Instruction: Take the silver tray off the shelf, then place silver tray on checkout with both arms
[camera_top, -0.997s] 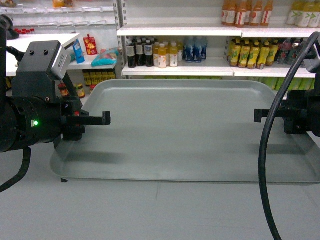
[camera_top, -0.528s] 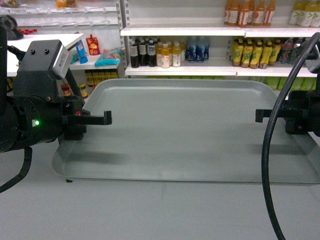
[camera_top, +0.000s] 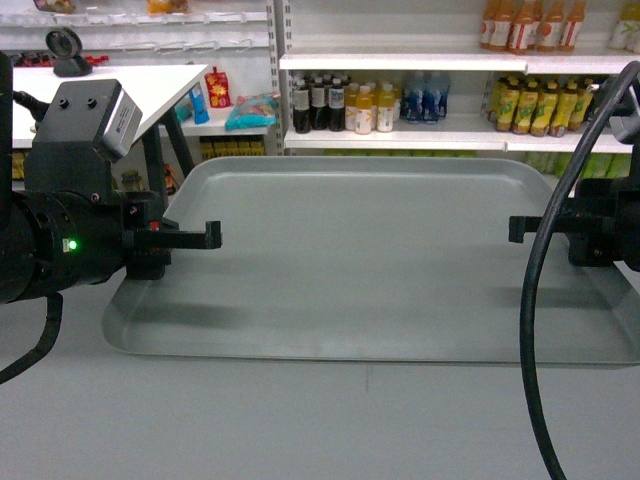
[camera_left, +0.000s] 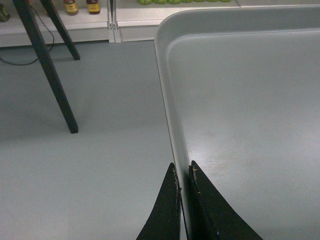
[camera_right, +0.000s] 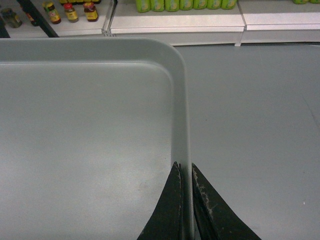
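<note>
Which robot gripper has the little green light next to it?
The left gripper, pinching the silver tray's left rim. A small green light glows on its black arm. The right gripper, clamped on the opposite rim, shows no light.

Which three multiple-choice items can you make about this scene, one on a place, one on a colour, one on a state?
1. Where does the left claw grip the silver tray?
A. its left rim
B. its centre
C. its far corner

2. What colour is the light on the left arm?
A. red
B. green
C. blue

3. How is the right claw?
A. wide open
B. shut on the tray rim
C. out of view

Answers: 1 A, the wrist view shows fingers astride the rim. 2 B, a green dot glows. 3 B, both fingers pinch the rim.
</note>
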